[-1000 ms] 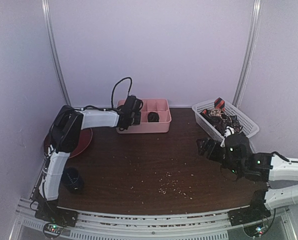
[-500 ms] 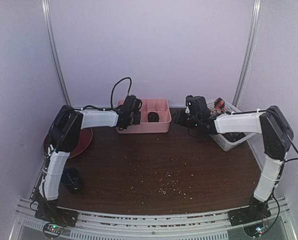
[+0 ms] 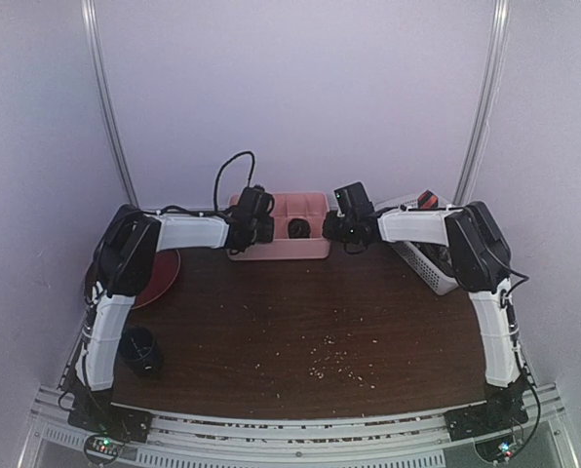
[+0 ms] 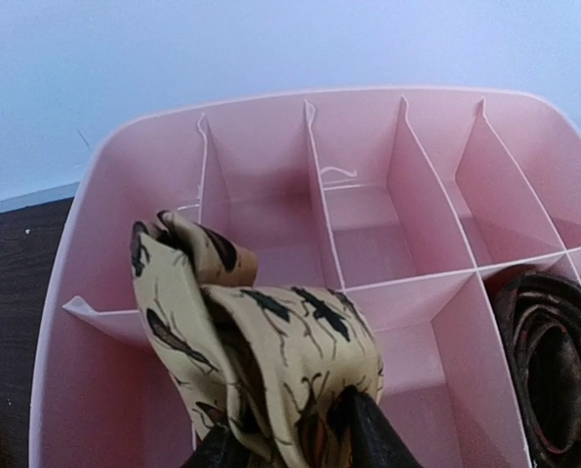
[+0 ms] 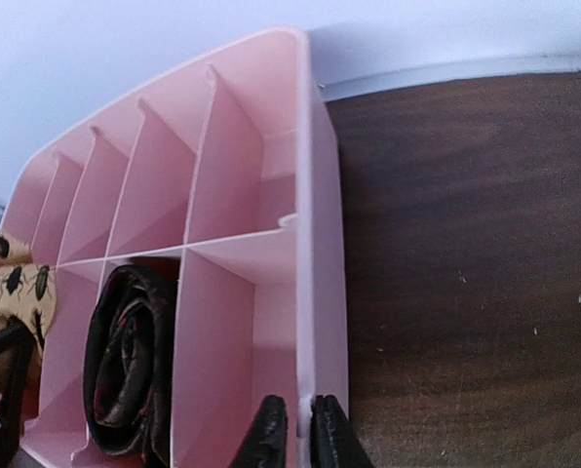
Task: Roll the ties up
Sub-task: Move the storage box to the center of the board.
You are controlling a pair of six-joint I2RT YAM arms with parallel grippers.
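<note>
A rolled tan tie [image 4: 271, 351] with dark insect figures is pinched in my left gripper [image 4: 290, 444], held above the left compartments of the pink divided box [image 4: 76, 253]. A dark rolled tie [image 4: 554, 370] lies in a front compartment. In the top view the left gripper [image 3: 256, 222] hovers at the box's left end. The right gripper [image 3: 331, 230] is at its right end. My right gripper [image 5: 300, 424] is shut on the box's right wall [image 5: 315, 244], one finger inside and one outside. In the right wrist view the dark tie [image 5: 125, 370] and the tan tie [image 5: 13, 283] also show.
A white basket [image 3: 437, 273] holding more ties [image 3: 427, 201] stands at the back right, behind the right arm. A red plate [image 3: 164, 273] lies at the left and a dark cup [image 3: 139, 349] at the near left. Crumbs [image 3: 334, 361] dot the brown table.
The right arm swung from the near right, past the basket, to the pink box's right end, and its jaws closed on the wall. The left arm and tan tie stayed put.
</note>
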